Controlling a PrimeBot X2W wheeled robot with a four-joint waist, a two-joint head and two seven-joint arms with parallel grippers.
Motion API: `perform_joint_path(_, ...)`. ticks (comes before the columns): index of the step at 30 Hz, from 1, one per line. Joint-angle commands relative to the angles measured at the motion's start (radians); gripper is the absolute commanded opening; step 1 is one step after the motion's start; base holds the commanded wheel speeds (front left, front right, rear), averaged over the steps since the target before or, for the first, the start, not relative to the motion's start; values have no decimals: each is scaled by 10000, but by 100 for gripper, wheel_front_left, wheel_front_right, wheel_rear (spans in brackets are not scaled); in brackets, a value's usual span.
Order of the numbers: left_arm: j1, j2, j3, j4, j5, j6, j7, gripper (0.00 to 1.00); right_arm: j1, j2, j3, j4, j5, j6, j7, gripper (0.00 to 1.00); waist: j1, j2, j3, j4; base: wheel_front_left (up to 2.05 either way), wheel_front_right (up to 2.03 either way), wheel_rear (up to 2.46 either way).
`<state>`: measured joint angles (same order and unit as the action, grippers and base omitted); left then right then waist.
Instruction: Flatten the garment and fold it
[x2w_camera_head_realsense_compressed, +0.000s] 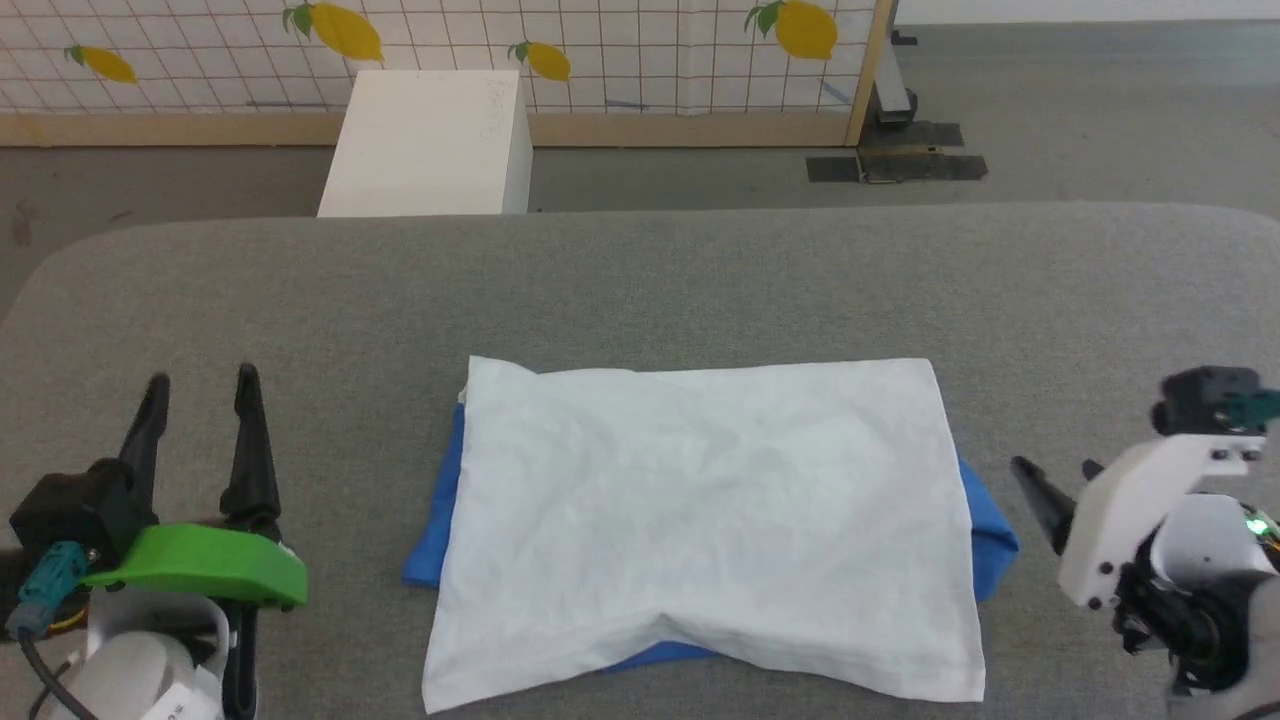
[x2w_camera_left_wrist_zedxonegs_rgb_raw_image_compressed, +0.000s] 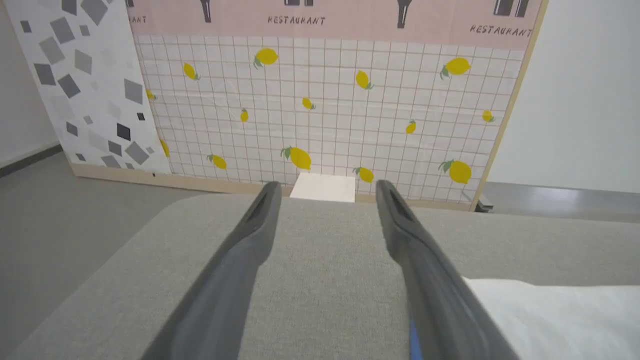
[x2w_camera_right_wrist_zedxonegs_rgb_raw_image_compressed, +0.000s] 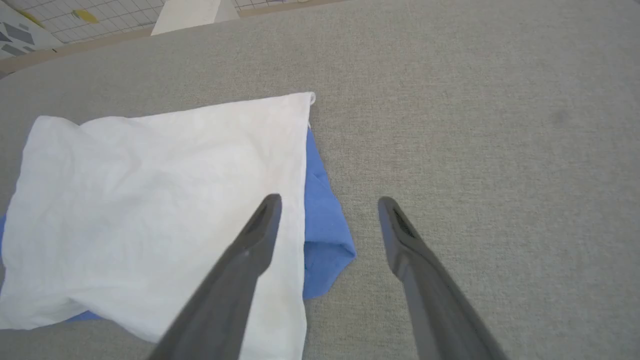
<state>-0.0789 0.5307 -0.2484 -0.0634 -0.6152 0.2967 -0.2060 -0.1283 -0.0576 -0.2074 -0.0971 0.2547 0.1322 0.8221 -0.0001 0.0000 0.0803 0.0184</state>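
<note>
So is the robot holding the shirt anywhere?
Nothing is held. The left end effector and right end effector are open, apart from the garment on the table.

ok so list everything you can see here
white cloth and royal-blue shirt: one each, white over blue, middle of the table
grey fabric-covered table: one, grey, under the shirt
white rectangular box: one, white, on the floor beyond the table
lemon-print grid wall panel: one, white with yellow lemons, behind the box
grey-speckled panel: one, white and grey, left of the lemon panel
left hand: one, dark fingers, open, left of the shirt
right hand: one, dark fingers, open, right of the shirt
</note>
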Motion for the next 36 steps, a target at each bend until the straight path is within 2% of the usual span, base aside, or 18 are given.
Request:
perform_joint_path(1, -288, -164, 34, -23, 372, -150, -362, 100, -326, -18, 249, 370, -313, -15, 331, 100, 1, 0, 213, 35, 0, 0, 0)
perform_joint_path(3, -453, -329, 86, -123, 985, -306, -525, 100, -673, -78, 546, 844, -677, -15, 631, 100, 1, 0, 389, 94, 0, 0, 0)
perform_joint_path(8, -481, -1267, 610, -810, 2480, -962, -552, 100, -1428, -289, 1186, 2220, -1498, -15, 785, 100, 1, 0, 903, 350, 0, 0, 0)
perform_joint_path(18, -73, -2565, 1507, -371, 3237, -2122, -556, 100, -1624, -385, 2005, 4134, -1653, -15, 680, 100, 1, 0, 1345, 705, 0, 0, 0)
perform_joint_path(19, -60, -2647, 1604, -324, 3276, -2197, -556, 100, -1645, -417, 1952, 4186, -1592, -15, 646, 26, 1, 0, 1338, 704, 0, 0, 0)
perform_joint_path(20, -40, -2762, 1741, -273, 3340, -2311, -556, 100, -1671, -531, 1911, 4230, -1523, -15, 639, 0, 1, 0, 1316, 697, 0, 0, 0)
perform_joint_path(27, -3, -3237, 2195, -113, 3730, -2866, -556, 100, -1717, -1679, 615, 3980, -1817, -15, 769, 0, 1, 0, 1173, 726, 0, 0, 0)
perform_joint_path(31, 27, -3475, 2384, -53, 3938, -3081, -557, 100, -1619, -2007, -134, 3775, -2168, -15, 921, 0, 1, 0, 1039, 759, 0, 0, 0)
perform_joint_path(36, 208, -3700, 2662, 110, 4095, -3306, -557, 100, -1524, -2166, 147, 3014, -1956, -15, 1197, 0, 1, 0, 714, 716, 0, 0, 0)
